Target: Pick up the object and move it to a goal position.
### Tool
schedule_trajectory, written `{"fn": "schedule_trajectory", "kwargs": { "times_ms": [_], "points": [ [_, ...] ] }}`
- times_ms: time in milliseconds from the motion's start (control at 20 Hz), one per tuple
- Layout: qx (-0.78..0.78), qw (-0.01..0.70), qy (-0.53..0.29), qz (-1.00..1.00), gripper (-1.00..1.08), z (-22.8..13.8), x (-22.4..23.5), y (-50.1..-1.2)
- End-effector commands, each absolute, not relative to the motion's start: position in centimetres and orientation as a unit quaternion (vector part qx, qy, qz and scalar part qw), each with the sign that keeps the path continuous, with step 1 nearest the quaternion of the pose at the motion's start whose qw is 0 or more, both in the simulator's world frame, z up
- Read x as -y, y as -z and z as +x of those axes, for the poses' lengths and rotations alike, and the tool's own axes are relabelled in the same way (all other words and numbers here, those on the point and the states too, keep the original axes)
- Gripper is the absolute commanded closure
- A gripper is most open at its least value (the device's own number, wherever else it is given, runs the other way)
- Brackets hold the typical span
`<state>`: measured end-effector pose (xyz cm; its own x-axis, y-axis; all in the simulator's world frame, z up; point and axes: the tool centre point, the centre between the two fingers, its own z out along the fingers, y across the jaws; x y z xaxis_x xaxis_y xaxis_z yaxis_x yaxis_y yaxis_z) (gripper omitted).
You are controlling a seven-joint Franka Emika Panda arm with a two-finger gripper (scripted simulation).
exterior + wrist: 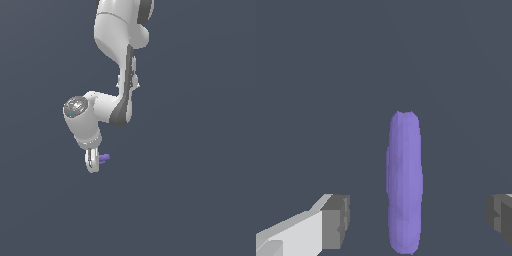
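One purple object, one arm, two fingers.

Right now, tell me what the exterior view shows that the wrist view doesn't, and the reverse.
Only the exterior view shows the white arm reaching down to the tool. Only the wrist view shows the grey pads standing apart from the purple object, with gaps on both sides. Both show the tool, the purple object and the plain dark ground.
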<state>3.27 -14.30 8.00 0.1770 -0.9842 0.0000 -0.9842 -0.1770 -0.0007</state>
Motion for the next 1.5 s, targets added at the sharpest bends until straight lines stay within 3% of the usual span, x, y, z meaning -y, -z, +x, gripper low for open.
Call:
{"fn": "schedule_trajectory", "kwargs": {
  "times_ms": [0,600,650,1450],
  "points": [
    [-0.642,0.000,0.000,-0.767,-0.92,3.2,14.3,-7.3],
    [-0.643,0.000,0.000,-0.765,-0.92,3.2,14.4,-3.3],
    [-0.643,0.000,0.000,-0.765,1.08,3.2,14.4,-3.3],
    [-0.643,0.000,0.000,-0.765,1.08,3.1,14.7,-4.4]
  ]
}}
